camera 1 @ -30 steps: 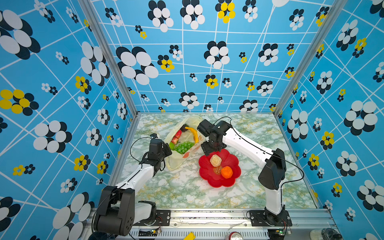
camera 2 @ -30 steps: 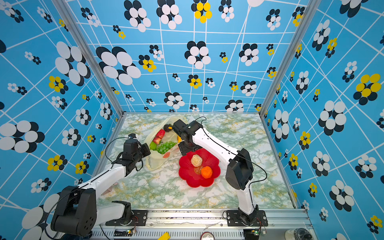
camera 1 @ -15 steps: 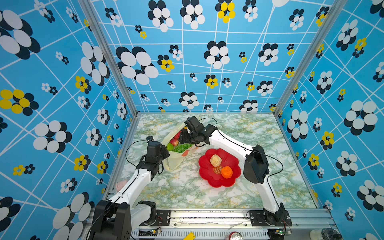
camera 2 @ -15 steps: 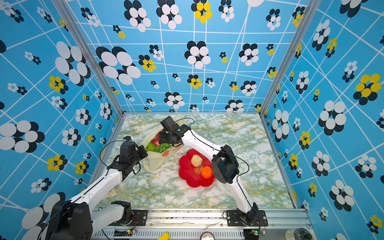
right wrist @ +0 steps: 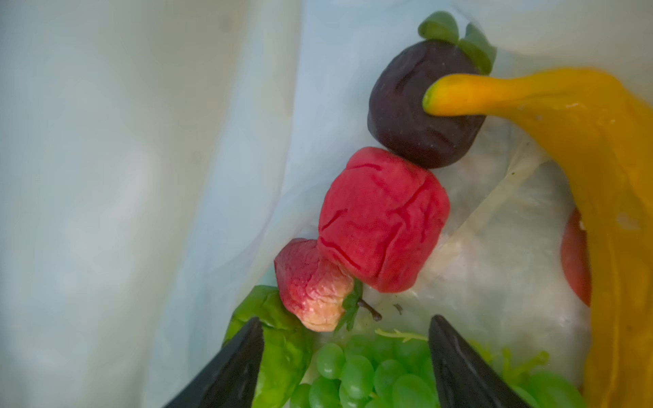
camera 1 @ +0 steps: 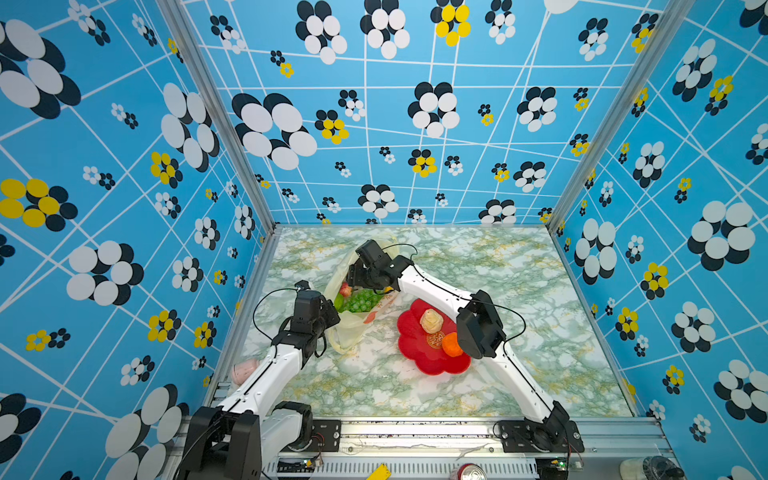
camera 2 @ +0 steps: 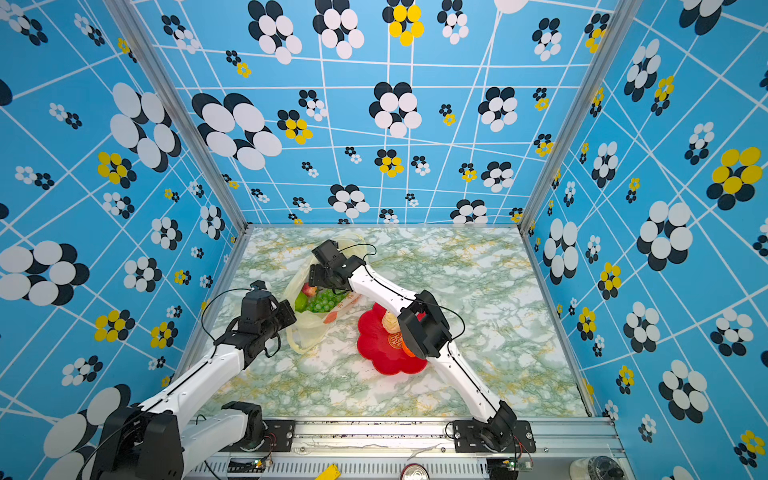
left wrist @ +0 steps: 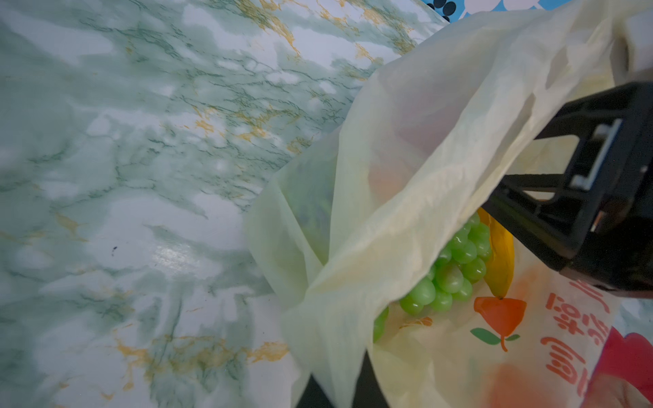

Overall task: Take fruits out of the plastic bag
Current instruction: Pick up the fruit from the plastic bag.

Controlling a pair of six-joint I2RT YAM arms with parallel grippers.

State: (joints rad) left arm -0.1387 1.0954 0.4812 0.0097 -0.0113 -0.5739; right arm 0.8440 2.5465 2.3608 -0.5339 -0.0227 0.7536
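Note:
The pale-yellow plastic bag (camera 1: 353,332) lies at the table's left, its mouth held up. My left gripper (left wrist: 339,392) is shut on the bag's rim film (left wrist: 353,282). My right gripper (right wrist: 346,319) is open inside the bag mouth, its fingertips either side of the green grape bunch (right wrist: 360,371). Beyond it lie a pink-red strawberry (right wrist: 311,286), a red fruit (right wrist: 381,219), a dark purple piece (right wrist: 420,106) and a yellow banana (right wrist: 583,141). A bumpy green fruit (right wrist: 279,346) sits by one finger. In both top views the right gripper (camera 1: 357,278) hangs over the bag.
A red flower-shaped plate (camera 1: 415,357) to the bag's right holds a cream piece (camera 1: 431,320) and an orange (camera 1: 451,344), partly under my right arm's elbow (camera 1: 478,324). Patterned walls close three sides. A pink object (camera 1: 245,371) lies just inside the left rail.
My right gripper has moved left, from between the bag and the plate into the bag's mouth. The left gripper has kept hold of the bag and drawn its rim slightly toward the front.

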